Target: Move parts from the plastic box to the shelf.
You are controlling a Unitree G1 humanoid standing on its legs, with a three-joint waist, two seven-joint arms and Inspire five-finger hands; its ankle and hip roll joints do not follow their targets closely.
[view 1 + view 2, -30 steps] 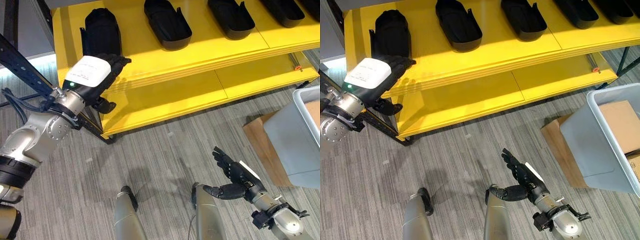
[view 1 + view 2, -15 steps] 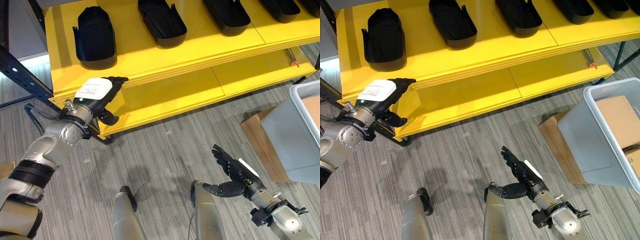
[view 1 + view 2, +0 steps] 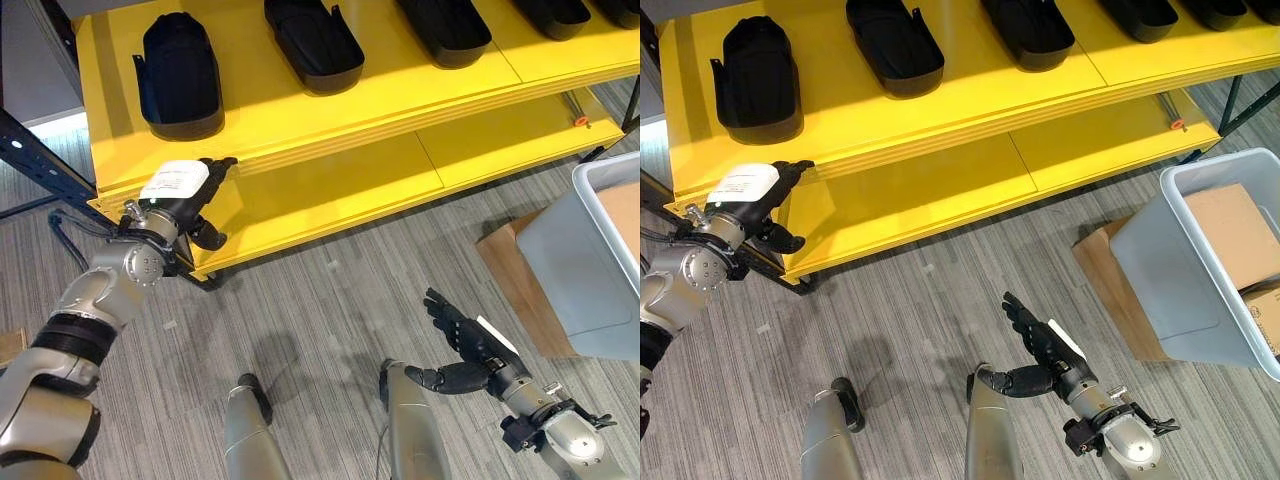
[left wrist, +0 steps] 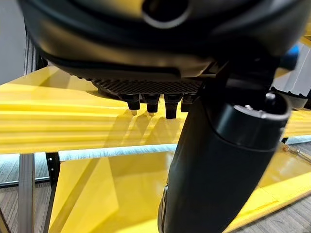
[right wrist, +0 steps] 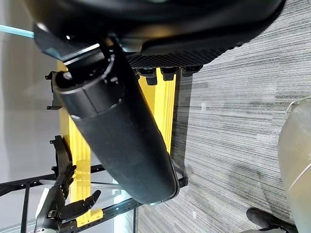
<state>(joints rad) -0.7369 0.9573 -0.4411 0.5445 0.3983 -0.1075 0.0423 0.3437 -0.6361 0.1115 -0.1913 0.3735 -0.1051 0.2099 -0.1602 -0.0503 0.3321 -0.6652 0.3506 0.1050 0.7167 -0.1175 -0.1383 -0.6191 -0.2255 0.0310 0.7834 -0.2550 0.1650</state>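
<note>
Left hand (image 3: 178, 190): held at the front edge of the shelf's (image 3: 300, 110) upper deck, fingers straight & relaxed, thumb out to one side; nothing is held. In its wrist view the fingertips (image 4: 150, 103) are seen just over the yellow deck edge.
Right hand (image 3: 470, 345): held low over the floor (image 3: 330, 300), well apart from the shelf, fingers spread & straight, thumb out; nothing is held.
Parts on shelf: black moulded parts are laid in a row across the upper deck. The end part (image 3: 180, 62) lies just beyond the left hand, apart from the fingers; the second part (image 3: 313, 45) & third part (image 3: 445, 25) lie further along towards the right hand's side. Judged as placed open side up & spaced out so each can be set down w/o knocking its neighbour.
Plastic box (image 3: 1200, 270): grey, stands on the floor off to the right hand's outer side, near but not touched. A brown cardboard piece (image 3: 1230, 235) is seen inside; no black parts can be made out in it.
Flat cardboard (image 3: 1115, 290): lies on the floor, partly under the box.
Lower deck (image 3: 420, 165): bare yellow, below the left hand's level.
In the way: nothing lies between the right hand & the box. Dark upright post (image 3: 40, 150) stands just beside the left forearm; judged a possible snag if the arm swings outward.
Task stage: judged between carries, both hands free, next part to be fetched from the box.
</note>
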